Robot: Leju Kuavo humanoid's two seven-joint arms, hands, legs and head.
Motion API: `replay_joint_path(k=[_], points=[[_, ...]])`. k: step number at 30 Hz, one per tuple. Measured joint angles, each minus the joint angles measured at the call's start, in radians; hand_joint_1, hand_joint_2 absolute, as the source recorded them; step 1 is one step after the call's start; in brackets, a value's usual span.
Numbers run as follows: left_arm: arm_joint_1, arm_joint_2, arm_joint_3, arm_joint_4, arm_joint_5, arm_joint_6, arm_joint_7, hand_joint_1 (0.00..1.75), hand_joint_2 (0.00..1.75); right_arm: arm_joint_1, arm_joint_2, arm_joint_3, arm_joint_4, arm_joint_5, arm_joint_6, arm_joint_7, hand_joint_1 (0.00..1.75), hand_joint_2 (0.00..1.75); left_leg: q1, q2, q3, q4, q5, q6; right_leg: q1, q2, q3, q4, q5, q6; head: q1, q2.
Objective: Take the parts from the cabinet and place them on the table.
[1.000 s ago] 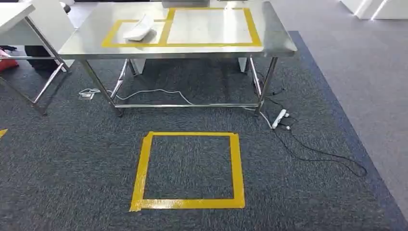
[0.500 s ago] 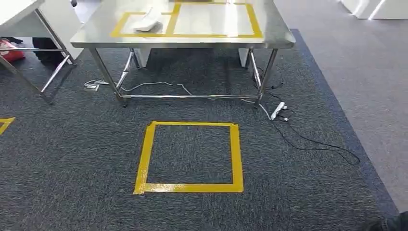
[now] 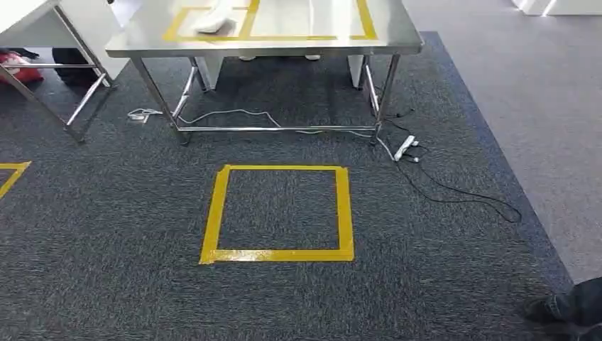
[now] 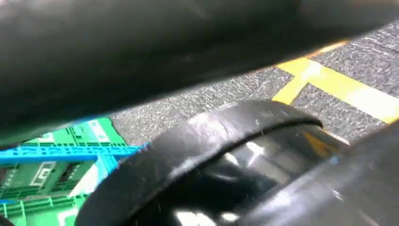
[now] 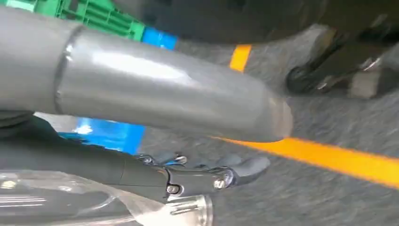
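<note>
One white part (image 3: 214, 21) already lies on the steel table (image 3: 397, 39), far left, inside its left yellow tape box; floor tape square (image 3: 278, 214) near centre, power strip (image 3: 405, 148) right. Right hand (image 5: 207, 176) pinches a clear plastic-bagged part (image 5: 70, 200), delivery pending. Left hand state: cannot tell
</note>
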Motion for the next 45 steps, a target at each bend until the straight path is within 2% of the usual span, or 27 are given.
replay_joint_path(k=[1, 3, 4, 5, 6, 7, 8, 9, 10, 12, 13, 14, 17, 22, 25, 34, 39, 42, 43, 44, 45], points=[[0.001, 0.000, 0.000, 0.000, 0.000, 0.000, 0.000, 0.00, 0.00, 0.003, 0.000, 0.000, 0.000, 0.000, -0.001, 0.000, 0.00, 0.00, 0.001, -0.001, -0.013, 0.045, -0.053, -0.006, 0.001, -0.001, -0.005, 0.000, 0.006, -0.007, -0.002, 0.000], [0.001, 0.001, 0.000, 0.000, 0.000, 0.000, 0.000, 0.00, 0.00, 0.005, 0.000, 0.000, 0.000, 0.000, -0.001, 0.000, 0.00, 0.00, 0.001, -0.001, -0.061, 0.212, -0.157, -0.015, 0.004, -0.005, -0.020, 0.002, 0.018, -0.011, -0.007, 0.000], [0.002, 0.001, 0.000, 0.000, 0.000, -0.001, 0.000, 0.00, 0.00, 0.005, 0.000, 0.000, 0.000, 0.000, 0.000, 0.000, 0.00, 0.00, 0.002, -0.001, -0.077, 0.281, -0.183, -0.016, 0.006, -0.006, -0.028, 0.004, 0.024, -0.012, -0.008, 0.000], [0.003, 0.001, 0.000, 0.000, 0.000, -0.003, 0.003, 0.00, 0.00, 0.006, 0.000, 0.000, 0.000, -0.001, 0.000, 0.000, 0.00, 0.00, 0.001, -0.002, -0.074, 0.308, -0.186, -0.015, 0.008, -0.007, -0.036, 0.008, 0.028, -0.012, -0.008, 0.000], [0.003, 0.001, 0.000, 0.000, 0.000, -0.003, 0.003, 0.00, 0.00, 0.007, 0.000, 0.000, 0.000, -0.001, 0.000, 0.000, 0.00, 0.00, 0.001, -0.002, -0.048, 0.286, -0.168, -0.012, 0.009, -0.007, -0.042, 0.011, 0.029, -0.012, -0.008, 0.000], [0.004, 0.001, 0.000, 0.000, 0.000, -0.003, 0.005, 0.00, 0.00, 0.007, 0.000, 0.000, 0.000, -0.001, 0.000, 0.000, 0.00, 0.00, 0.001, -0.002, -0.001, 0.217, -0.135, -0.008, 0.011, -0.007, -0.047, 0.016, 0.030, -0.011, -0.008, 0.000], [0.004, 0.002, 0.000, 0.000, 0.000, -0.003, 0.005, 0.00, 0.00, 0.006, 0.000, 0.000, 0.000, -0.001, 0.000, 0.000, 0.00, 0.00, -0.001, -0.003, 0.060, 0.121, -0.100, 0.000, 0.013, -0.007, -0.049, 0.019, 0.030, -0.011, -0.009, 0.000], [0.003, 0.002, 0.000, 0.000, 0.000, -0.003, 0.006, 0.00, 0.00, 0.005, 0.000, 0.000, 0.000, -0.001, 0.000, 0.000, 0.00, 0.00, -0.003, -0.004, 0.116, 0.029, -0.082, 0.011, 0.014, -0.007, -0.041, 0.021, 0.030, -0.010, -0.009, 0.000], [0.003, 0.003, 0.000, 0.000, 0.000, -0.004, 0.007, 0.00, 0.00, 0.005, 0.002, 0.000, 0.000, -0.002, 0.000, -0.001, 0.00, 0.00, -0.005, -0.006, 0.141, -0.004, -0.102, 0.020, 0.018, -0.007, -0.054, 0.024, 0.030, -0.007, -0.007, 0.000], [0.004, 0.002, 0.000, 0.000, 0.000, -0.004, 0.011, 0.00, 0.00, 0.004, 0.002, 0.000, 0.000, -0.003, -0.001, -0.002, 0.00, 0.00, -0.010, -0.005, 0.136, -0.018, -0.097, 0.022, 0.016, -0.008, -0.057, 0.024, 0.033, 0.003, -0.009, 0.000], [0.004, 0.003, 0.000, 0.000, 0.001, -0.004, 0.014, 0.00, 0.00, 0.003, 0.002, 0.000, 0.000, -0.006, -0.001, -0.002, 0.00, 0.00, -0.007, -0.005, 0.135, -0.025, -0.096, 0.020, 0.019, -0.008, -0.055, 0.032, 0.027, 0.000, -0.009, 0.000], [0.005, 0.003, 0.000, 0.000, 0.001, -0.004, 0.014, 0.00, 0.00, 0.003, 0.002, -0.001, 0.000, -0.008, 0.000, -0.003, 0.00, 0.00, -0.009, -0.005, 0.131, -0.023, -0.096, 0.020, 0.016, -0.008, -0.057, 0.031, 0.031, -0.002, -0.006, 0.000], [0.004, 0.003, 0.000, 0.000, 0.001, -0.005, 0.014, 0.00, 0.00, 0.003, 0.002, -0.002, 0.000, -0.014, 0.000, -0.003, 0.00, 0.00, -0.012, -0.005, 0.129, -0.022, -0.098, 0.022, 0.014, -0.008, -0.066, 0.030, 0.031, 0.000, -0.006, 0.000], [0.005, 0.003, 0.000, 0.000, 0.000, 0.002, 0.014, 0.00, 0.00, 0.004, 0.002, -0.008, 0.000, -0.019, 0.000, -0.002, 0.00, 0.00, -0.015, -0.005, 0.126, -0.019, -0.096, 0.026, 0.009, -0.007, -0.069, 0.029, 0.036, 0.010, -0.007, 0.000], [0.005, 0.003, 0.000, 0.000, 0.000, 0.002, 0.014, 0.00, 0.00, 0.004, 0.002, -0.010, 0.000, -0.022, -0.001, -0.002, 0.00, 0.00, -0.015, -0.005, 0.125, -0.019, -0.095, 0.028, 0.009, -0.007, -0.070, 0.029, 0.038, 0.013, -0.007, 0.000], [0.005, 0.003, 0.000, 0.000, 0.003, -0.013, -0.013, 0.00, 0.00, 0.004, 0.002, -0.019, 0.000, -0.022, -0.001, -0.002, 0.00, 0.00, -0.014, -0.005, 0.125, -0.019, -0.094, 0.029, 0.010, -0.007, -0.071, 0.030, 0.038, 0.014, -0.007, 0.000], [0.005, 0.004, 0.000, 0.000, -0.003, -0.020, -0.018, 0.00, 0.00, 0.004, 0.002, -0.021, 0.000, -0.023, -0.001, 0.002, 0.00, 0.00, -0.017, -0.005, 0.123, -0.012, -0.097, 0.034, 0.008, -0.007, -0.071, 0.030, 0.038, 0.017, -0.008, 0.000], [0.005, 0.004, 0.000, 0.000, -0.005, -0.020, -0.018, 0.00, 0.00, 0.004, 0.002, -0.022, 0.000, -0.023, -0.001, 0.003, 0.00, 0.00, -0.020, -0.005, 0.122, -0.011, -0.099, 0.038, 0.005, -0.008, -0.071, 0.028, 0.039, 0.024, -0.007, 0.000], [0.005, 0.004, 0.000, 0.000, -0.006, -0.020, -0.018, 0.00, 0.00, 0.003, 0.002, -0.022, 0.000, -0.023, -0.001, 0.003, 0.00, 0.00, -0.019, -0.005, 0.122, -0.018, -0.096, 0.043, 0.006, -0.008, -0.070, 0.026, 0.040, 0.028, -0.008, 0.000], [0.004, 0.003, 0.000, 0.000, -0.006, -0.020, -0.018, 0.00, 0.00, 0.003, 0.002, -0.022, 0.000, -0.023, -0.001, 0.003, 0.00, 0.00, -0.007, -0.003, 0.128, -0.034, -0.086, 0.050, 0.006, -0.006, -0.069, 0.032, 0.030, 0.032, -0.008, 0.000], [0.004, 0.003, 0.000, 0.000, -0.007, -0.020, -0.018, 0.00, 0.00, 0.003, 0.002, -0.022, 0.000, -0.023, -0.001, 0.003, 0.00, 0.00, -0.006, -0.002, 0.128, -0.038, -0.083, 0.053, 0.007, 0.000, -0.080, 0.055, 0.010, 0.036, -0.006, 0.000]])
